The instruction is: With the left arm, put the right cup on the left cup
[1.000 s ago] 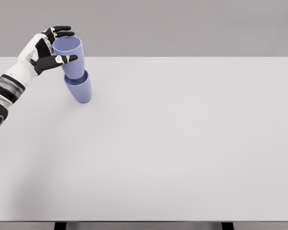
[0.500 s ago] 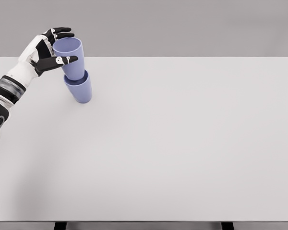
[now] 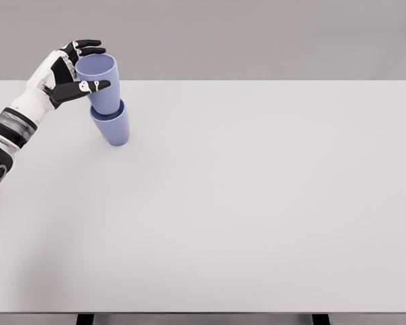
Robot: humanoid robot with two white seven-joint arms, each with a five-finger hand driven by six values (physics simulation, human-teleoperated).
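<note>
Two blue cups [image 3: 108, 101], not yet nested — left hand [image 3: 69, 74] clamped on the upper one.

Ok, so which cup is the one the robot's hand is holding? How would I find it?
Start at the big white table and look to its far left corner, where two blue cups are one above the other. The upper cup is held at the mouth of the lower cup, not yet nested. It is the one with the left hand and its black fingers wrapped round it, while the bottom cup stands on the table untouched.

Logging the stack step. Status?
Left hand shut on top cup. Top cup at bottom cup's mouth, not yet nested, bottom cup upright. Right arm out of view. Nothing in the way.
</note>
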